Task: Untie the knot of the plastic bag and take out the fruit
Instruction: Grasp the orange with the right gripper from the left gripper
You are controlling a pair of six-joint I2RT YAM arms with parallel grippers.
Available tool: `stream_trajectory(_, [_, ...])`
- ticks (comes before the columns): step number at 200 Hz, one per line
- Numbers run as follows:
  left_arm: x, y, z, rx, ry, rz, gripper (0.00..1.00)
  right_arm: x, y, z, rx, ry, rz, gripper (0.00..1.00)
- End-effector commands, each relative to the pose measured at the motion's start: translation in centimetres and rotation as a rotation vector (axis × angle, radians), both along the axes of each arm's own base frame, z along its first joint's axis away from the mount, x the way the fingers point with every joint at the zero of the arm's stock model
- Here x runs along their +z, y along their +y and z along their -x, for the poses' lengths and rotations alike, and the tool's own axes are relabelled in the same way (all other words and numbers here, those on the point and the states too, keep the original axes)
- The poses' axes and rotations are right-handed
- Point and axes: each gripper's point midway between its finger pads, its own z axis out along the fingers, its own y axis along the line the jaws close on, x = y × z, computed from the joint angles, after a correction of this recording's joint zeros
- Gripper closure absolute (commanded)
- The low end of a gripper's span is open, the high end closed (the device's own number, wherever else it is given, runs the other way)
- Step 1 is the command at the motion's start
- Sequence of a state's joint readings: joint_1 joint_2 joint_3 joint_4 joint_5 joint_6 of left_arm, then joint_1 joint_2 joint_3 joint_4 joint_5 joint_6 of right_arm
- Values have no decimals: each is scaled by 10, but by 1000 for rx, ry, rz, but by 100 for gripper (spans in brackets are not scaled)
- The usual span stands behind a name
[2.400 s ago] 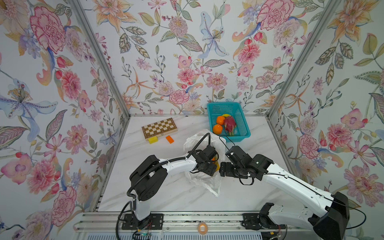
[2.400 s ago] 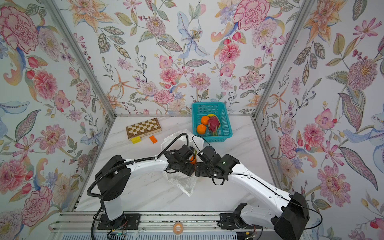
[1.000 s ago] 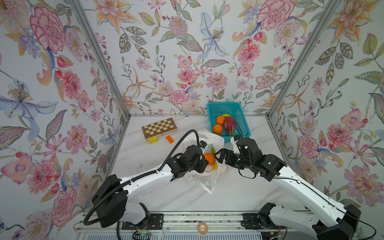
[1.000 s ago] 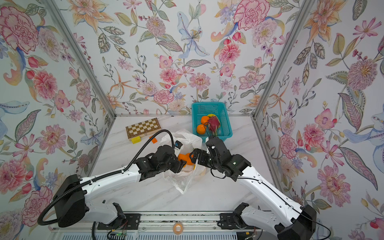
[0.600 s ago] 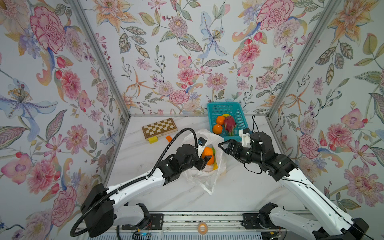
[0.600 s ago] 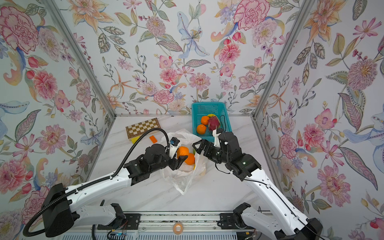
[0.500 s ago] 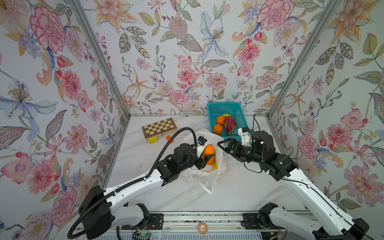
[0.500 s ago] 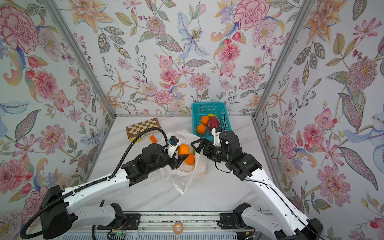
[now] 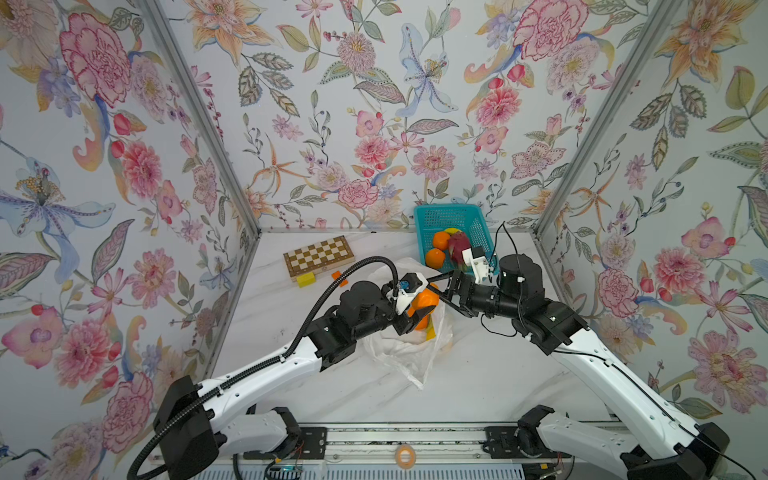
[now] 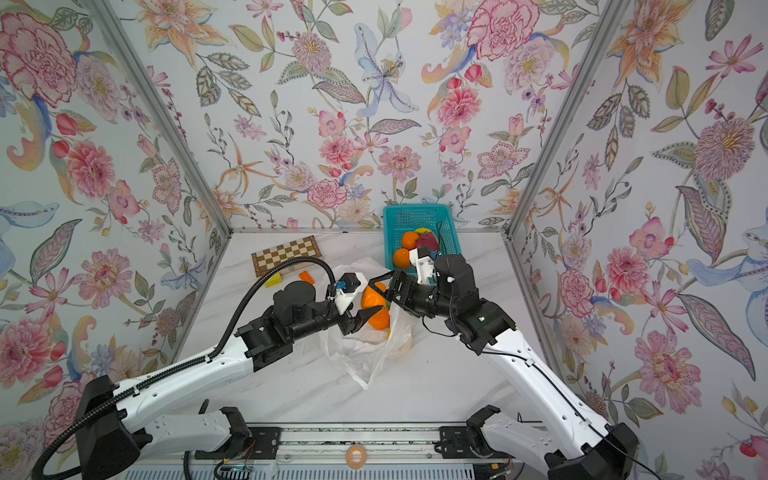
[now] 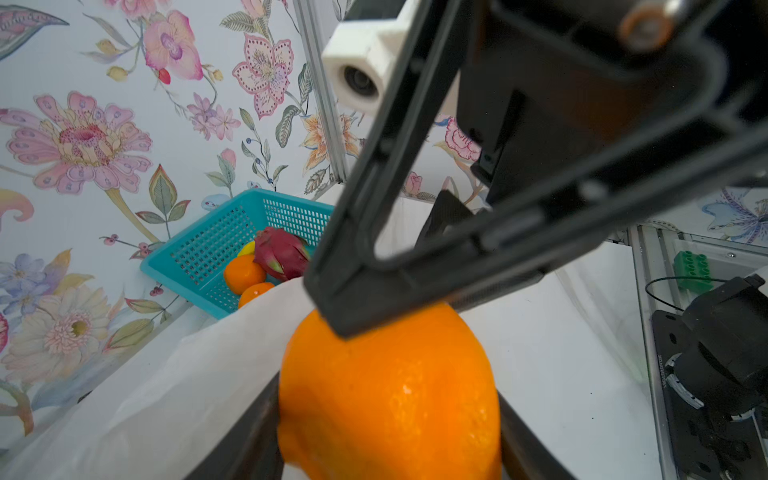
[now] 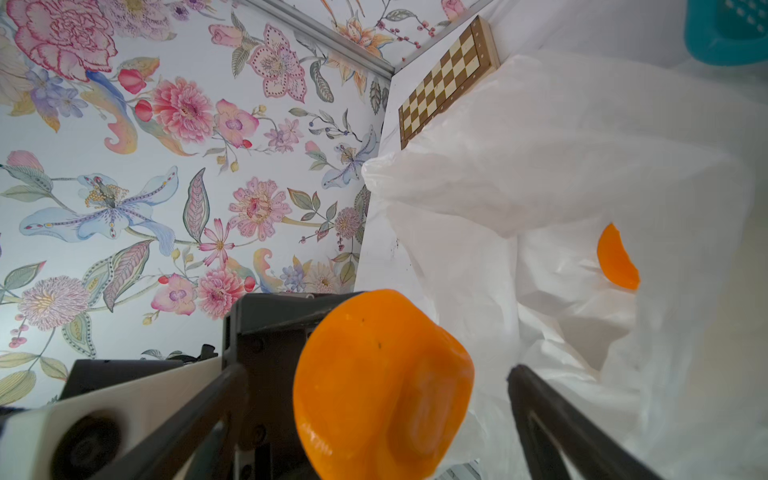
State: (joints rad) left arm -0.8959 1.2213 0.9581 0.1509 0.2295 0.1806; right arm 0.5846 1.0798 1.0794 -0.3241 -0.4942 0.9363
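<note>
One orange [image 11: 390,395] sits clamped in my left gripper [image 9: 417,312], held just above the open plastic bag [image 9: 397,353] on the tabletop [image 9: 270,332]. My right gripper [image 9: 436,287] stands wide apart, the orange between its fingers. Other fruit [image 9: 440,241] lies in the teal basket [image 9: 449,216] by the back wall.

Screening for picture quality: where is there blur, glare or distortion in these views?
Left wrist: the right tool near the lens is soft; the orange is sharp, with a small highlight. Right wrist: the bag is bright, nearly washed out. Both top views: even light, wall posts splayed by the wide lens.
</note>
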Motion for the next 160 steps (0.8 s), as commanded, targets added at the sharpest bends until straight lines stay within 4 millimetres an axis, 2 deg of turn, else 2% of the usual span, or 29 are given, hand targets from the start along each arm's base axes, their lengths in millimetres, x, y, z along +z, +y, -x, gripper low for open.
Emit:
stream_trajectory(1, [16,-3,0,-34,-87,-35,60,10,10,5,41,-16,-14,3])
stream_trajectory(33, [10,-6,3,-69,-125,-122,60,6,19,7,63,-3,6,16])
stream_trajectory(53, [8,-7,4,-77,-141,-152,61,4,21,5,58,3,15,21])
stream_trajectory(88, [4,-10,7,-93,-160,-185,61,1,22,2,54,11,23,37])
stream_trajectory(118, [-7,-16,10,-111,-174,-252,60,-1,22,1,47,21,33,52])
stream_trajectory(160, [-13,-20,8,-100,-172,-260,47,5,9,-7,-22,-15,37,63])
